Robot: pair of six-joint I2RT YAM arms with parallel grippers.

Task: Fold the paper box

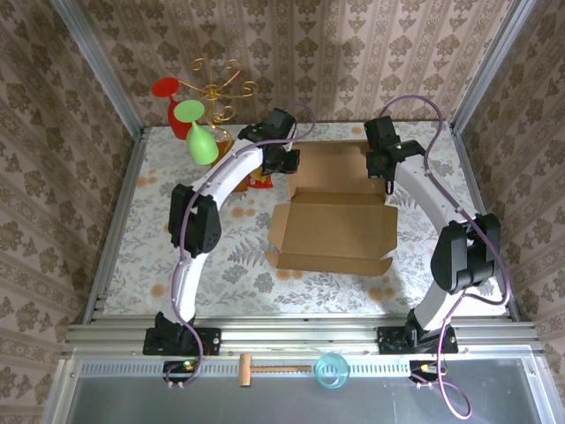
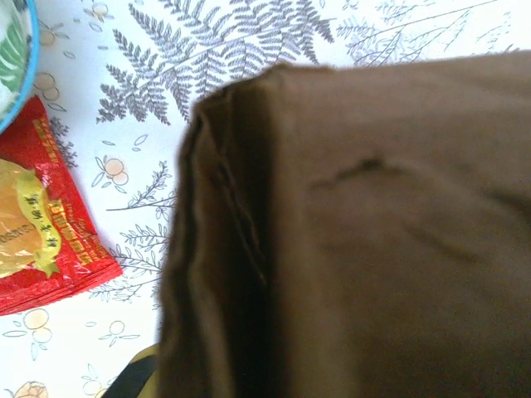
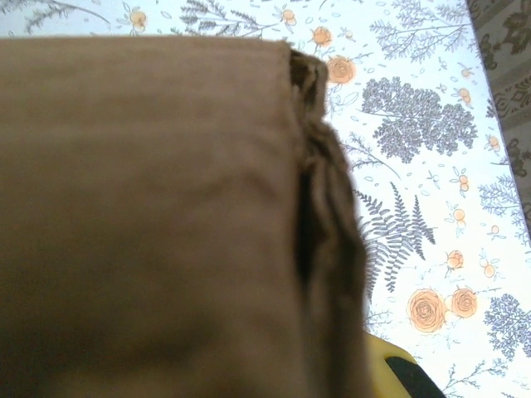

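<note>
The paper box (image 1: 331, 231) is a brown cardboard mailer in the middle of the table. Its near lid panel lies flat and open, and its far tray part (image 1: 331, 168) stands between the two grippers. My left gripper (image 1: 287, 166) is shut on the box's folded left side wall (image 2: 224, 249), with one yellow fingertip (image 2: 133, 381) showing beside the cardboard. My right gripper (image 1: 381, 170) is shut on the doubled right side wall (image 3: 328, 215), its yellow fingertip (image 3: 394, 361) just outside that wall. Cardboard hides the rest of both sets of fingers.
A red snack packet (image 2: 41, 224) and a blue-rimmed dish (image 2: 12, 58) lie just left of the box. A gold rack with a red and a green plastic glass (image 1: 199, 132) stands at the back left. A wooden mallet (image 1: 265, 368) and a teal cup (image 1: 332, 369) rest on the near ledge.
</note>
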